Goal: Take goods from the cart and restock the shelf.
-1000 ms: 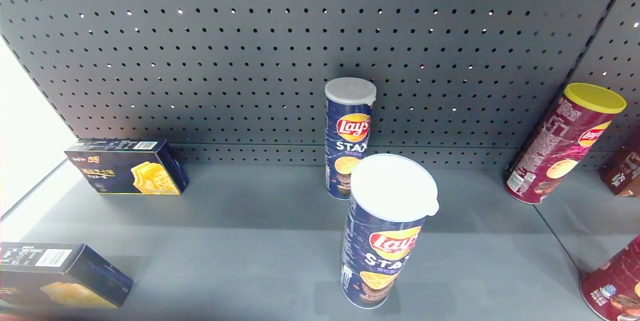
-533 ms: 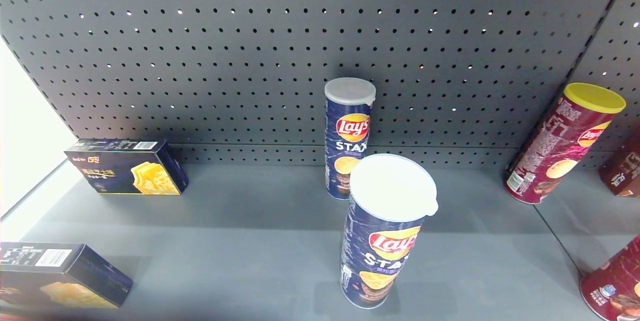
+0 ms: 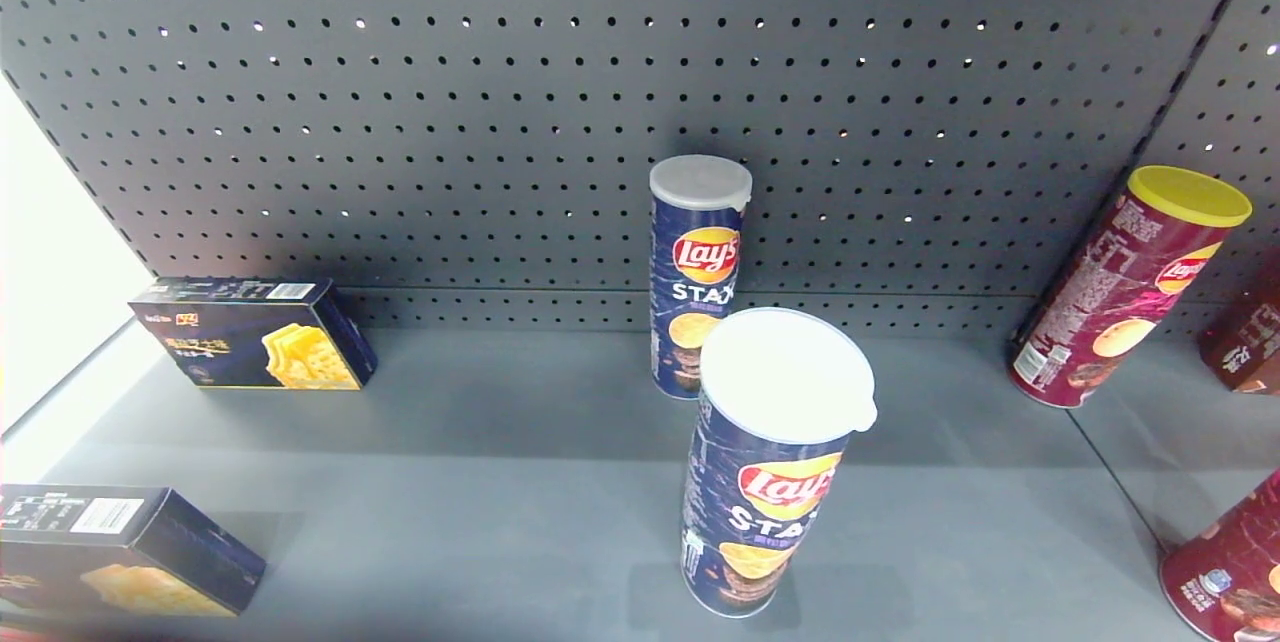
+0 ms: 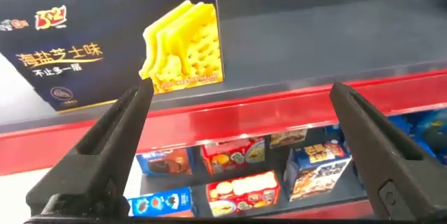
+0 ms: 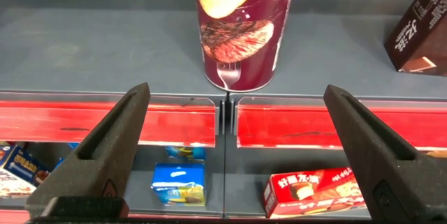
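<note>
Your left gripper [image 4: 241, 89], jaws spread and empty, faces a cracker box [image 4: 119, 42] at the shelf [image 4: 314, 35] edge. Your right gripper [image 5: 237, 89], likewise spread, faces a maroon can [image 5: 244, 28]. Mid-shelf, the front blue can [image 3: 765, 482] stands upright before the rear blue can [image 3: 697, 272].

Shelf [image 3: 480, 482] and perforated back panel [image 3: 450, 122]: matt grey painted metal. Front can [image 3: 755, 522]: glossy printed tube under a smooth whitish plastic lid [image 3: 785, 374]. Box [image 3: 255, 332] at 9 o'clock: slightly shiny cardboard. Left gripper [image 4: 241, 151] and right gripper [image 5: 234, 147]: matt black.

Fixtures around the goods.
Dark grey perforated metal back panel [image 3: 480, 102] stands behind; glossy red plastic price strip [image 5: 174, 123] lines the front edge.
</note>
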